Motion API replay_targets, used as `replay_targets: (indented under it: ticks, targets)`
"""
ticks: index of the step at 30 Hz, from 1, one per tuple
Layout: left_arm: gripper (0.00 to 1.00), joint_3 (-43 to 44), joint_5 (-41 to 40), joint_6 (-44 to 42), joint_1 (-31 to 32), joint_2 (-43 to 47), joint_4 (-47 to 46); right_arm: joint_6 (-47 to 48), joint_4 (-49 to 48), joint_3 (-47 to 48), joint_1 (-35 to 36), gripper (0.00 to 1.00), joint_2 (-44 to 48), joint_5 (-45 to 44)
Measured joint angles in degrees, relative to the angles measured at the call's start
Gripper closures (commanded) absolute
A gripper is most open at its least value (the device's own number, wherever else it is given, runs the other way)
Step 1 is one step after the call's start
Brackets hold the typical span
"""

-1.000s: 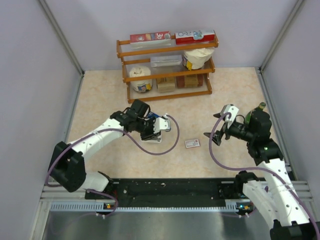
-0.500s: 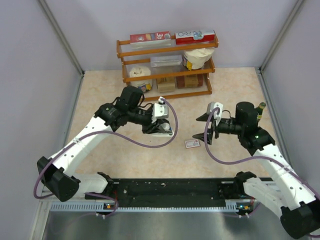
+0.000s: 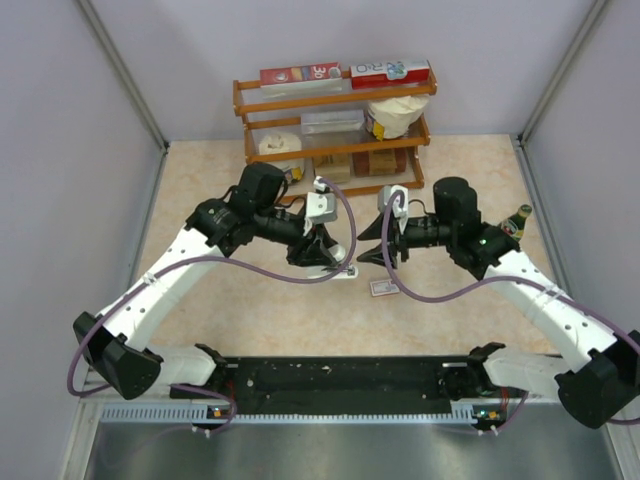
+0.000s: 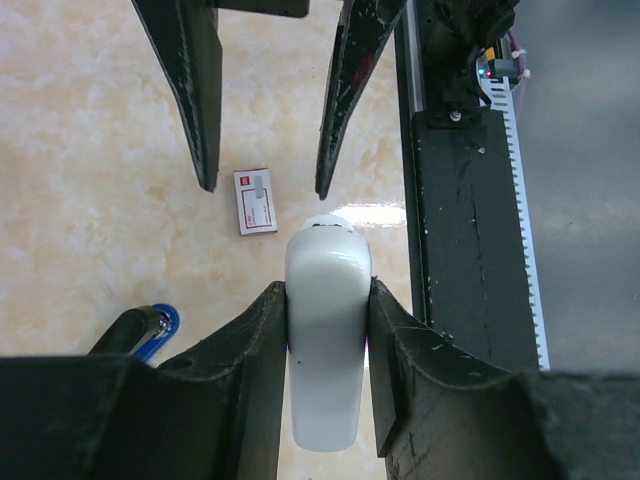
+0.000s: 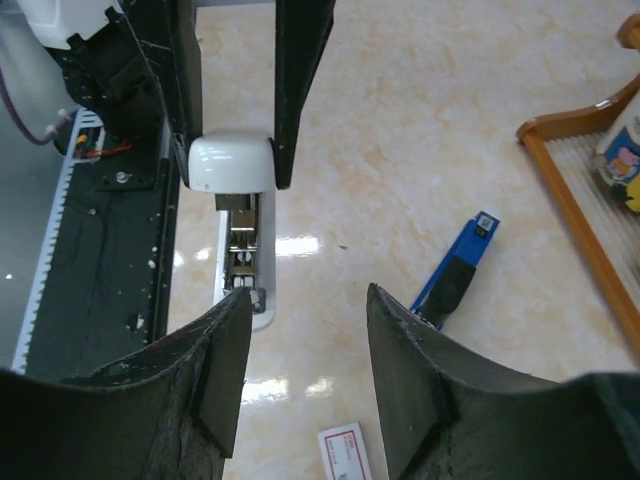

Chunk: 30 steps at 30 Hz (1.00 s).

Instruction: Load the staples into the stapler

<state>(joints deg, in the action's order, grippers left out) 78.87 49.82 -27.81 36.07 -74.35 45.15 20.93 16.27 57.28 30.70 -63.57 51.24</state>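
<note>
Vs one second back: seeing both arms pulled in over the middle of the table (image 3: 190,170). Finding right arm (image 3: 540,300) swung off the right edge, clear of the green bottle (image 3: 515,222), reaching left. Finding left arm (image 3: 175,270) stretched further right, in front of the wooden rack (image 3: 330,130). Reading the grippers as nose to nose, near but not touching; well apart before. Seeing white stapler (image 5: 232,163) carried right along with left gripper (image 4: 325,290). No shift on the staple box (image 3: 383,288): same spot on the table.

Left gripper: clamped on the white stapler's rounded top, fingers (image 4: 255,350) pressing both sides. In the right wrist view, seeing a metal channel exposed below the held top, white base beneath it. Cannot tell whether loaded.

Right gripper (image 5: 307,295): jaws apart, nothing between them, aimed at the stapler's front end, just short of it.

Blue stapler (image 5: 455,270): flat on the table, between white stapler and rack, untouched.

Staple box: flat on the table, just beside the white stapler's base on the near-right. Sitting under the right gripper's tips, not gripped. From the left wrist, showing past the stapler's nose, between the right fingertips.
</note>
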Motion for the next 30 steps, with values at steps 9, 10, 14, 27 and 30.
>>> replay_targets:
  ticks: [9,10,14,27,30]
  targets:
    - [1.00,0.00,0.09,2.40,0.00,-0.26,-0.24,-4.59,-4.79,-3.58,1.38,0.56,-0.85,4.59]
    - [1.00,0.00,0.09,2.58,0.00,-0.26,-0.39,-4.98,-5.25,-4.44,1.46,0.56,-0.63,4.87]
    - [1.00,0.02,0.07,2.97,0.00,-0.26,-0.87,-6.91,-7.76,-7.04,1.53,0.57,-0.42,5.90]
    - [1.00,0.15,0.07,3.93,-0.37,0.74,-1.51,-10.27,-13.42,-9.25,2.21,0.67,-1.75,8.11]
    - [1.00,0.15,0.26,4.28,-0.90,1.46,-1.60,-10.05,-13.75,-9.90,2.60,0.69,-2.19,8.07]
